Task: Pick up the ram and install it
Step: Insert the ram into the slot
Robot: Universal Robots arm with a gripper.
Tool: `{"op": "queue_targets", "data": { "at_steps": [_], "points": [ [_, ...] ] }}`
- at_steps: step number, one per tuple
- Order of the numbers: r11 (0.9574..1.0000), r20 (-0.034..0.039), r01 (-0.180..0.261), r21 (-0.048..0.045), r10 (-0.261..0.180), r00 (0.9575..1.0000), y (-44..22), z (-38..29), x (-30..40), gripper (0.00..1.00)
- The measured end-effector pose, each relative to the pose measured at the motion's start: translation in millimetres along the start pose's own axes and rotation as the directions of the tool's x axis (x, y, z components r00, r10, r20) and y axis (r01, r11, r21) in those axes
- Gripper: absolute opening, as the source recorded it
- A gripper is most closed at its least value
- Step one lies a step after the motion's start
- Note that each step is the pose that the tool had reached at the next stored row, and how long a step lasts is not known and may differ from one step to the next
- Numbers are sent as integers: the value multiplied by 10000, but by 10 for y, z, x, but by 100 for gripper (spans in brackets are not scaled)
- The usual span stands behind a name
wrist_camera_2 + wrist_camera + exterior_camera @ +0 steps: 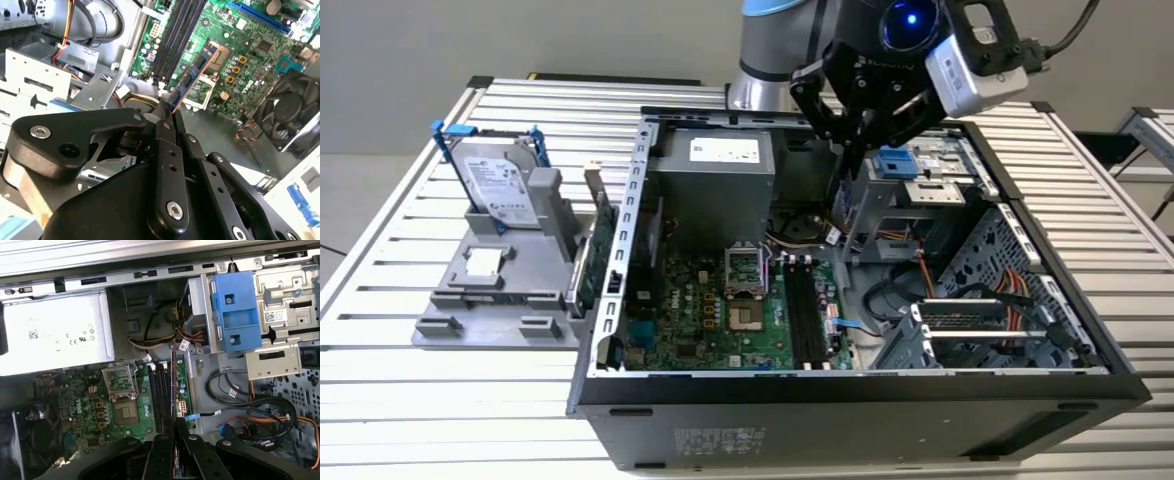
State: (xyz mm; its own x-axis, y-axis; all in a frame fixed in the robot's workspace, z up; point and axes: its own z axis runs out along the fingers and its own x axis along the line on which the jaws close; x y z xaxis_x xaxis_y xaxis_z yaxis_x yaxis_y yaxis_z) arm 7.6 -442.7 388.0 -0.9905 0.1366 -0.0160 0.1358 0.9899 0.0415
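The fingers [164,131] are pinching the ram [194,74] by one end. The stick juts out from them with its other end free, held above the memory slots [159,395] and not seated in any of them. In the first wrist view it shows edge-on, running along the slots over their side nearest the drive cage [235,315].

On the slots' other side lies the CPU socket [122,390], uncovered, and past that the case fan [290,112]. Beyond one end of the slots stands the grey power supply [55,332], with a knot of wires [150,335] between the two. Orange and black cables [260,415] loop beside the slots under the drive cage, near the ram's line but apart from it.

The computer case [854,385] lies with its side open, so the room straight above the slots is free, walled in by the power supply and the drive cage. Outside the case, well away from the slots, a hard drive [500,180] stands in a grey holder [480,300] on the tabletop [387,250].
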Motion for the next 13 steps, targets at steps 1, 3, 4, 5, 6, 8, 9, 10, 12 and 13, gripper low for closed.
{"op": "queue_targets", "data": {
  "at_steps": [1, 3, 4, 5, 6, 8, 9, 10, 12, 13],
  "points": [
    [10000, -2, 85, -2, -85, 10000, 0, 0, 0, 0],
    [9997, -6, 255, -5, -255, 9997, 0, 1, 0, 0],
    [9994, -8, 341, -7, -341, 9994, 0, 1, 0, 0],
    [9991, -10, 415, -7, -415, 9991, 0, 0, 0, 0],
    [9988, -12, 487, -8, -487, 9988, 0, 0, 0, 0],
    [9981, -15, 621, -13, -621, 9981, 0, 1, 0, 0],
    [9977, -15, 677, -14, -677, 9977, 0, 1, 0, 0],
    [9974, -17, 724, -15, -724, 9974, 0, 1, 0, 0],
    [9968, -19, 793, -15, -793, 9968, 0, 0, 0, 0],
    [9967, -19, 817, -16, -817, 9967, 0, 1, 0, 0]
  ]
}}
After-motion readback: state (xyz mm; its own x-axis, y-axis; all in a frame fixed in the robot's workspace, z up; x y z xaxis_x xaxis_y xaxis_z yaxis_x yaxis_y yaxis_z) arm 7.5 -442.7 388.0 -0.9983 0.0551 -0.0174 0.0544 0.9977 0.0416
